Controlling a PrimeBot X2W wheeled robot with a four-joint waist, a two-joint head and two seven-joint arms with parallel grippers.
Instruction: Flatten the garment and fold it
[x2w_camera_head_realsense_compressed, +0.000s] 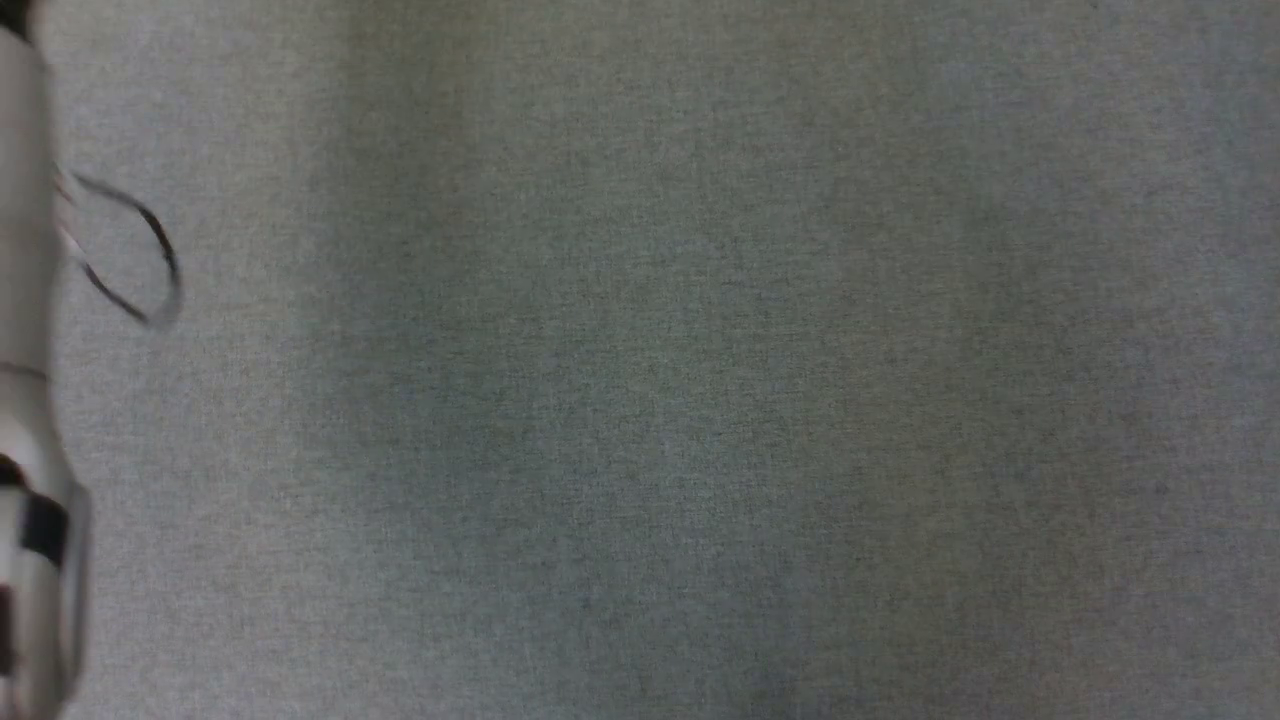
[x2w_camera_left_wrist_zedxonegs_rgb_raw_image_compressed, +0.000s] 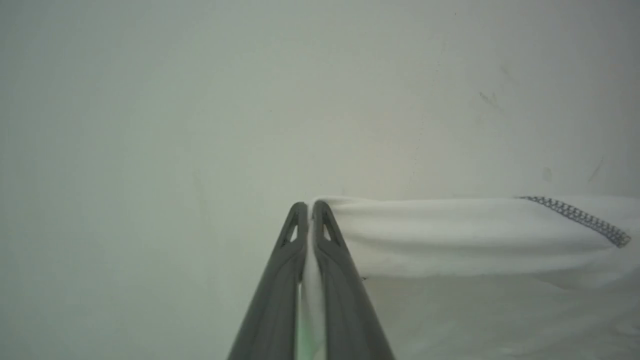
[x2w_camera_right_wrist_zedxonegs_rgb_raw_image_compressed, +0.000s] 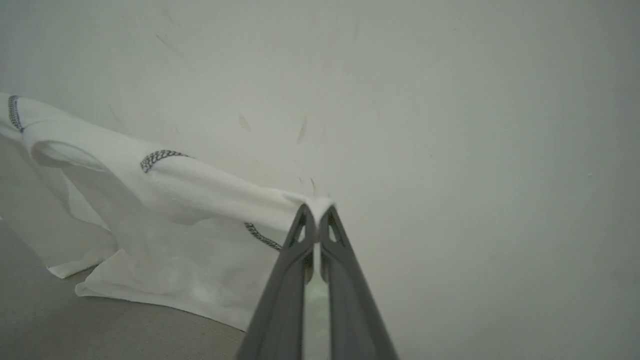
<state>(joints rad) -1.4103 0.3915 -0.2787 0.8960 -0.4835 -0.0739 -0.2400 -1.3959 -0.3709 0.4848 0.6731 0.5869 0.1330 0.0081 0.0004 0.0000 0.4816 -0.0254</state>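
Observation:
The white garment (x2w_camera_left_wrist_zedxonegs_rgb_raw_image_compressed: 450, 235) hangs stretched in the left wrist view, running rightward from my left gripper (x2w_camera_left_wrist_zedxonegs_rgb_raw_image_compressed: 309, 210), which is shut on its edge; a grey zigzag seam (x2w_camera_left_wrist_zedxonegs_rgb_raw_image_compressed: 580, 217) shows at the right. In the right wrist view my right gripper (x2w_camera_right_wrist_zedxonegs_rgb_raw_image_compressed: 315, 212) is shut on another edge of the garment (x2w_camera_right_wrist_zedxonegs_rgb_raw_image_compressed: 165, 210). From there the cloth stretches to the left, its lower part draped down onto the grey surface (x2w_camera_right_wrist_zedxonegs_rgb_raw_image_compressed: 60, 320). The "LUCKY" patch is out of view.
A plain pale wall (x2w_camera_left_wrist_zedxonegs_rgb_raw_image_compressed: 200, 100) lies behind both grippers. The head view looks down on a grey fabric surface (x2w_camera_head_realsense_compressed: 700, 400), with a pale forearm (x2w_camera_head_realsense_compressed: 25, 400) and a thin black cable loop (x2w_camera_head_realsense_compressed: 150, 250) at the left edge.

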